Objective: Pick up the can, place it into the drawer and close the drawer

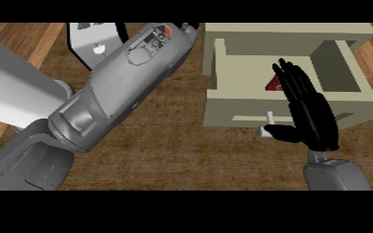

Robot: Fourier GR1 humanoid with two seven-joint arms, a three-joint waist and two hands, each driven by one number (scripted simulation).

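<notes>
I see one red can (275,84) inside the one open drawer (233,66), mostly hidden behind my right hand (310,116), so I cannot tell its long axis. That hand's fingers are straight, touching the drawer's front. My left hand is out of view.

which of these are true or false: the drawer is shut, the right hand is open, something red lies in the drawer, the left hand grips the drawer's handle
1. The drawer is shut: false. It is pulled out, open at the top.
2. The right hand is open: true. Its fingers are straight, over the drawer's front.
3. Something red lies in the drawer: true, partly hidden by the hand.
4. The left hand grips the white handle: false. Only the left forearm shows; the handle is beside the right hand's thumb.
</notes>
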